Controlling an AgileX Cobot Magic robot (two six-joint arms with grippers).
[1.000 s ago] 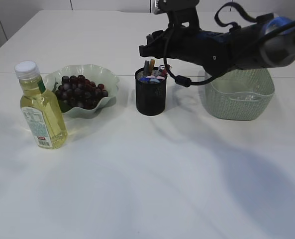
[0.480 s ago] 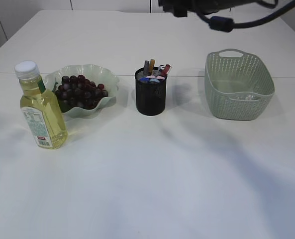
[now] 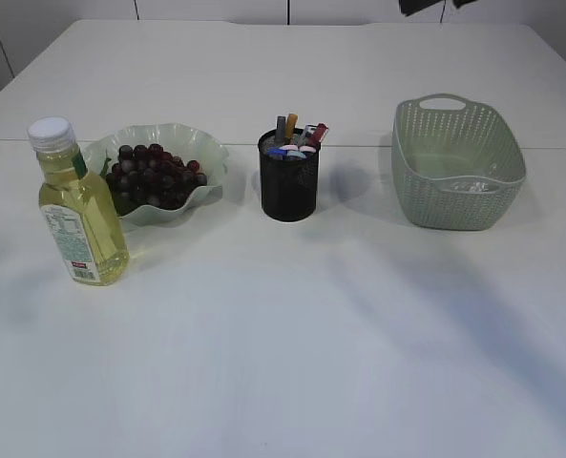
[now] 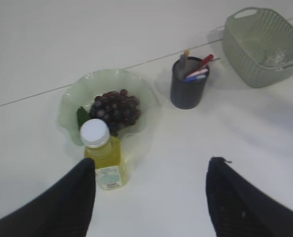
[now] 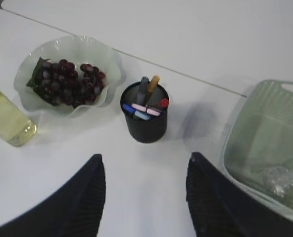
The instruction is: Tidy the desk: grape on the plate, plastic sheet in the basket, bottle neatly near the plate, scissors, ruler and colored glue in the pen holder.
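White tabletop (image 3: 283, 363) fills the exterior view, crossed by a thin seam in the upper part of the frame. At left centre, a bunch of dark grapes (image 3: 155, 175) is seen lying in a pale green plate (image 3: 211, 153) with a wavy rim. Just beside the plate, toward the lower left, a bottle (image 3: 75, 210) of yellow liquid with a white cap is stood upright; whether it touches the plate cannot be told. In the middle of the frame, a black pen holder (image 3: 289, 181) is placed, with several coloured items projecting from its top; which is the scissors, ruler or glue cannot be made out. At the upper right, a light green basket (image 3: 459, 172) is set, and a crumpled clear plastic sheet (image 3: 471, 186) is seen inside it. In the left wrist view, the left gripper (image 4: 151, 170) is shown above the tabletop with its dark fingers spread wide and nothing between them. In the right wrist view, the right gripper (image 5: 146, 170) is likewise shown spread apart and holding nothing, above the pen holder.
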